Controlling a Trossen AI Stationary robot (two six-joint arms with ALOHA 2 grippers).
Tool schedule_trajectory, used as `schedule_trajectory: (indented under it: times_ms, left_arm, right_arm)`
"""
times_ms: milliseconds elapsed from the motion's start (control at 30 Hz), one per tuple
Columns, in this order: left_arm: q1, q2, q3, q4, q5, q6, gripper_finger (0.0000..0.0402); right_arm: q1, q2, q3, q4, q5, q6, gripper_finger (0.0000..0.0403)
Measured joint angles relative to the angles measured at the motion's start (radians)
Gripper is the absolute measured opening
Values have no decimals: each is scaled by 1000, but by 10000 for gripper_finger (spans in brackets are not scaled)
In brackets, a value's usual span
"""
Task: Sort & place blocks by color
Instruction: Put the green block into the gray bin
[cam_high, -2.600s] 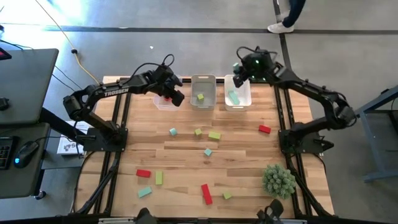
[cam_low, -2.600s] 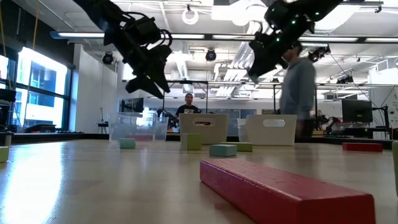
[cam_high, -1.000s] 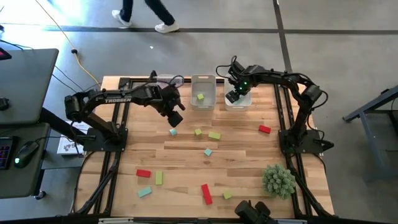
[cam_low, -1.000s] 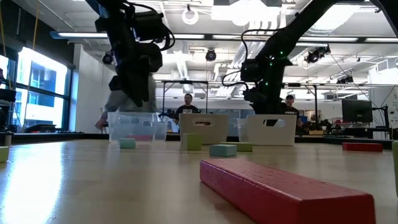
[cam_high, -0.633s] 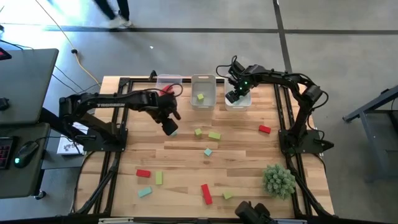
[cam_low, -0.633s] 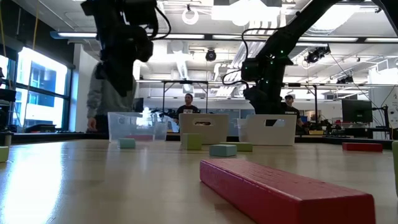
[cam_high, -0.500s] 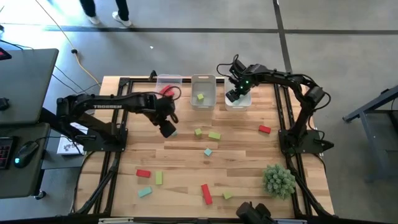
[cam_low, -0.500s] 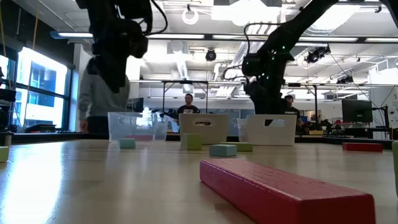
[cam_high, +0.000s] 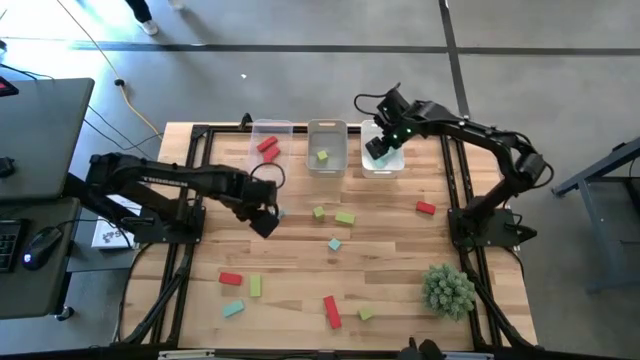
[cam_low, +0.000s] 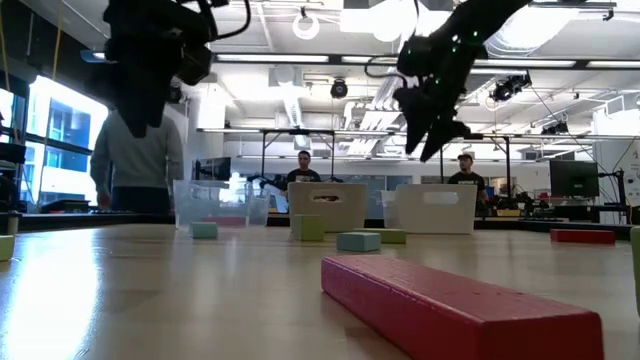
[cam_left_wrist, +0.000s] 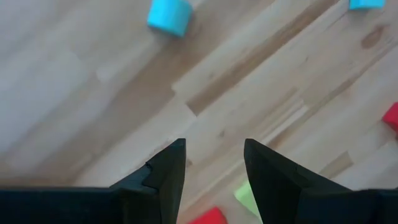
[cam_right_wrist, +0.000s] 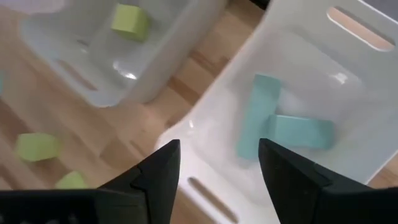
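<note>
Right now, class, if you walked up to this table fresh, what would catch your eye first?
Probably the three plastic bins lined along the far edge, with small red, yellow-green and teal blocks scattered over the wooden table. Next, the spiky green fake plant at the near right corner. The right tool hangs open above the right bin holding two teal blocks.

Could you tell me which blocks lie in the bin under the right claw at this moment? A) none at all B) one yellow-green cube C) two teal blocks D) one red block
C: the right wrist view shows two teal blocks lying touching in the bin beneath the open, empty right claw; the yellow-green cube sits in the neighbouring bin.
</note>
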Motion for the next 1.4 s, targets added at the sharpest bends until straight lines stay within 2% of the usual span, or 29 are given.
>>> schedule_trajectory:
  times_ms: [333, 633, 1067, 1400]
  left_arm:
    - [-188, 0, 0, -1, 0, -370, 154]
    - [-331, 1, -7, -4, -4, -536, 154]
    - [-492, 7, -8, -4, -56, -766, 155]
    - [-587, 7, -8, 2, -91, -1110, 155]
  right_arm:
    - [116, -68, 0, -36, 45, 97, 204]
    - [256, -69, 0, -133, 142, 146, 204]
    - [414, -69, 0, -148, 147, 209, 204]
    - [470, -69, 0, -160, 195, 206, 204]
